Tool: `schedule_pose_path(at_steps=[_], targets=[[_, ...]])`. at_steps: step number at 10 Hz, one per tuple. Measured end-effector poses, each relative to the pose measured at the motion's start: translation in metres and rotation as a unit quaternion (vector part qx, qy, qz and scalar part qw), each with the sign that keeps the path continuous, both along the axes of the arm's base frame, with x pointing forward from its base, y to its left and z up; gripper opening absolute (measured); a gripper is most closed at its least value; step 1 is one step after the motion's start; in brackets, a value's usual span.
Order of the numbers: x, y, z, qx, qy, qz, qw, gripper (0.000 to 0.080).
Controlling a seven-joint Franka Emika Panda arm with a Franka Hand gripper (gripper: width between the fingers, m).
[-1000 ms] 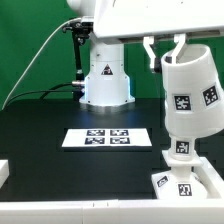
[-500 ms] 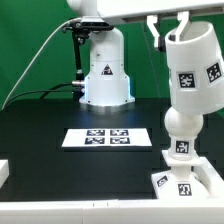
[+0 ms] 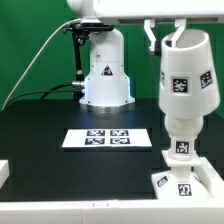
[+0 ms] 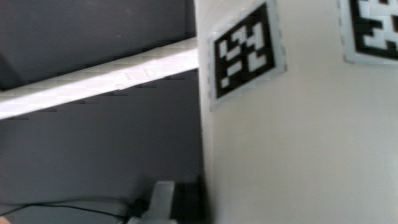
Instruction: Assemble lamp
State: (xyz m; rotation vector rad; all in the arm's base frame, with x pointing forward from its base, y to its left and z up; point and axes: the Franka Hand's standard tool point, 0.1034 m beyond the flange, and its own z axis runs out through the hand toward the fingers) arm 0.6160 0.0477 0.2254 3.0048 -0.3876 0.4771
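The end effector (image 3: 172,38), clamped shut on the upper rim of the tapered lamp shade (image 3: 188,85), holds it above the bulb (image 3: 181,132), which stands on the square base (image 3: 186,180) at the exterior view's right edge of the black desk (image 3: 60,115). The shade hangs directly beneath the end effector, long axis near vertical with a slight tilt, wide end pointing down over the bulb. Seating it likely depends on aligning that axis with the bulb's stem.
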Motion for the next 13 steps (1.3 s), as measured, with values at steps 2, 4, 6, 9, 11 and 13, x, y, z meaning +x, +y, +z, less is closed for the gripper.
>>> schedule_pose_path(at_steps=[2, 4, 6, 9, 11, 13], targets=[[-0.006, 0.012, -0.017, 0.002, -0.007, 0.006, 1.0, 0.0051], [-0.012, 0.027, -0.029, 0.006, -0.02, 0.022, 1.0, 0.0051], [-0.012, 0.019, -0.043, -0.007, -0.023, 0.052, 0.998, 0.0051], [-0.011, 0.021, -0.047, -0.008, -0.028, 0.059, 0.998, 0.0105], [-0.011, 0.021, -0.048, -0.008, -0.027, 0.059, 0.998, 0.0321], [-0.011, 0.021, -0.048, -0.008, -0.027, 0.059, 0.998, 0.0501]])
